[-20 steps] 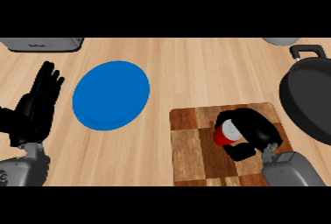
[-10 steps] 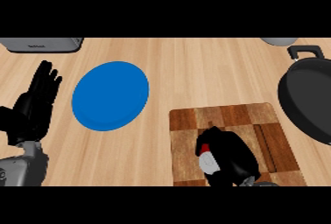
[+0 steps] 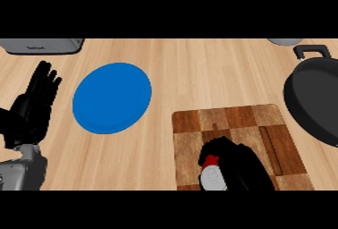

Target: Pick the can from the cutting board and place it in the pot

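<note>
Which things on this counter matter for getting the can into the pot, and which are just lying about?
For the job: can, with the right hand curled round it; cutting board; pot at the right.

Lying about: blue plate; grey box at the top left; grey object at the top right; left hand, resting open at the left.

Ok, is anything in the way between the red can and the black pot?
Nothing visible. The red, silver-topped can, gripped by the right hand over the wooden cutting board, has only board and bare counter between it and the black pot.
</note>
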{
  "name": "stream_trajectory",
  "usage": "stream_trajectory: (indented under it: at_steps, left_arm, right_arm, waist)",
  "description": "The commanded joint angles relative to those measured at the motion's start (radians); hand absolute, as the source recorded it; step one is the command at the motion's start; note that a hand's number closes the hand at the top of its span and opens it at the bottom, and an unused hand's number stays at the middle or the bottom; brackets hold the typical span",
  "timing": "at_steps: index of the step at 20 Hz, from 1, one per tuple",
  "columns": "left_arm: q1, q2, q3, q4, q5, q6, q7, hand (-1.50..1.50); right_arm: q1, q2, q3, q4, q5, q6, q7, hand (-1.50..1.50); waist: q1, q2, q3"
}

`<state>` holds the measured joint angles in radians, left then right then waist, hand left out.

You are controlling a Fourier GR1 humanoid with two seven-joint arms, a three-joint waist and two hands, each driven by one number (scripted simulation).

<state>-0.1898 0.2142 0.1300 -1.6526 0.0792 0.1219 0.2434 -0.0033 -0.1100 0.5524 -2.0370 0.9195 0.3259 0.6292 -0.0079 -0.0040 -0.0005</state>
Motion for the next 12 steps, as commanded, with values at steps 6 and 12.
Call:
stream_trajectory:
  at_steps: [6,12]
  left_arm:
    - [-0.018,0.007,0.013,0.008,-0.004,0.005,0.002,0.0]
    - [0.039,0.008,0.018,-0.033,0.03,-0.038,-0.01,0.0]
  right_arm:
    - [-0.053,0.011,-0.139,-0.328,0.171,-0.142,0.103,1.5]
    - [-0.055,-0.053,-0.422,-0.37,0.068,-0.193,0.03,1.5]
  waist:
    - [-0.01,-0.003,0.0]
    - [0.005,0.003,0.001]
